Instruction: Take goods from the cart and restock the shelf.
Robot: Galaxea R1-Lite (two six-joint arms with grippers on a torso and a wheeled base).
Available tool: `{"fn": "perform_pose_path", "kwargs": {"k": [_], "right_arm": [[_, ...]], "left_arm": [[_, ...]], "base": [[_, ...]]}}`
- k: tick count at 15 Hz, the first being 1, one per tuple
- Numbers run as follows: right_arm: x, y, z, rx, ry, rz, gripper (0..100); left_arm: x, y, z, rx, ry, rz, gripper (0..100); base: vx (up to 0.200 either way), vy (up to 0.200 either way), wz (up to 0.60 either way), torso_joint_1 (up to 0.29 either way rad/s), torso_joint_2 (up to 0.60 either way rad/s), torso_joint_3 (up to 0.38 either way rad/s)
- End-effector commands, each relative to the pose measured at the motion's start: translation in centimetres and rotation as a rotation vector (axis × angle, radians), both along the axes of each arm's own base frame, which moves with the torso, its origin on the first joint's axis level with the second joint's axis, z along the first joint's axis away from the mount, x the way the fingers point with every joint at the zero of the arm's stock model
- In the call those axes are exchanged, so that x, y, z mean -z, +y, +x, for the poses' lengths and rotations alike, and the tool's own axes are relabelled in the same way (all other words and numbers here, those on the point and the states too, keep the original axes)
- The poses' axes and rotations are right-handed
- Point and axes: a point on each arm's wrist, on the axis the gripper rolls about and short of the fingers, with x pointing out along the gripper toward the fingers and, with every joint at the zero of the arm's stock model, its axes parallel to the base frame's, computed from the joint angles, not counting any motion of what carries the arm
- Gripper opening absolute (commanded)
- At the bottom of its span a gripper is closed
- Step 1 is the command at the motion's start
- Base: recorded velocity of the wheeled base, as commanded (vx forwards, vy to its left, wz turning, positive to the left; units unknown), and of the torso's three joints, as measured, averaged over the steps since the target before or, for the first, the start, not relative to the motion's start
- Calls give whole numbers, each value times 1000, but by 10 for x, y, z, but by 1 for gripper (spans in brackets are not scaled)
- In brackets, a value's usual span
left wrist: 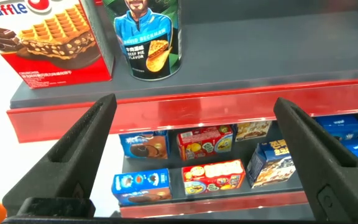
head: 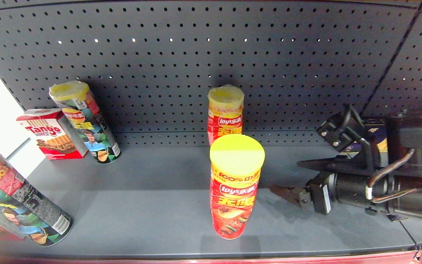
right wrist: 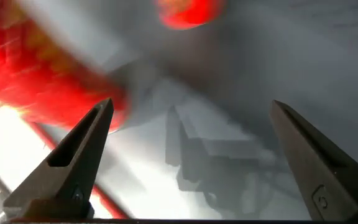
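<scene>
At the left end of the shelf [head: 152,205], a dark can [head: 20,198] stands at the front corner. A wafer box [head: 51,134] and a second dark can [head: 86,123] sit touching near the back edge. The left gripper [left wrist: 194,102] hangs below and in front of the shelf's front edge, its fingers spread wide and holding nothing.

In the middle, a rear red can [head: 225,113] stands upright against the back panel. The red chip can [head: 235,187] stands upright in front of it, near the front edge, with its yellow lid on.

This can looks like a light, thin-walled tube with a glossy wrap, so it is probably slippery and easy to dent. Being tall on a narrow base, it would likely topple if nudged near the top. The safest hold seems to be across the middle of the body, well under the lid, with only a moderate squeeze.

Just to its right, the right gripper [head: 286,176] lies level above the shelf. Its fingers are wide apart, point at the can and are clear of it. A dark box [head: 374,134] sits behind the arm near the back edge.
</scene>
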Motion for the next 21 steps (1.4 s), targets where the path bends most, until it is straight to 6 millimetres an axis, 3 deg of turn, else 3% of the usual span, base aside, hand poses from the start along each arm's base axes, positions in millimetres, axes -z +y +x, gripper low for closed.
{"fn": "perform_pose_path", "kwargs": {"k": [1, 2, 3, 4, 5, 6, 7, 9, 13, 15, 17, 21], "right_arm": [[-39, -55, -20, 166, -157, 97, 100], [-46, -70, -28, 222, -198, 113, 100], [-46, -70, -28, 222, -198, 113, 100], [-54, -120, -85, 428, -342, 153, 100], [-54, -120, -85, 428, -342, 153, 100], [-27, -143, -147, 613, -420, 147, 100], [-8, -146, -172, 680, -448, 142, 100], [23, -147, -201, 721, -493, 138, 100], [79, -145, -235, 745, -492, 101, 100], [97, -146, -232, 727, -477, 101, 100], [132, -147, -218, 742, -471, 103, 100], [136, -145, -218, 648, -415, 126, 100]], "left_arm": [[0, 0, 0, 0, 1, -1, 100], [0, 0, 0, 1, 1, -1, 100], [0, 0, 0, 1, 1, -1, 100], [0, 0, 0, 1, 3, -10, 100], [0, 0, 0, 1, 3, -10, 100], [0, 0, 0, 1, 2, -10, 100], [0, 0, 0, 3, 3, -9, 100], [0, 0, 0, 3, 3, -9, 100], [0, 0, 0, 3, 2, -7, 100], [0, 0, 0, 3, 2, -7, 100], [0, 0, 0, 3, 2, -7, 100], [0, 0, 0, 3, 0, -7, 100]], "base": [[0, 0, 0, 0, 0, 0], [0, 0, 0, 0, 0, 0], [0, 0, 0, 0, 0, 0], [0, 0, 0, 0, 0, 0], [0, 0, 0, 0, 0, 0], [0, 0, 0, 0, 0, 0], [0, 0, 0, 0, 0, 0], [0, 0, 0, 0, 0, 0], [0, 0, 0, 0, 0, 0], [0, 0, 0, 0, 0, 0], [0, 0, 0, 0, 0, 0], [0, 0, 0, 0, 0, 0]]}}
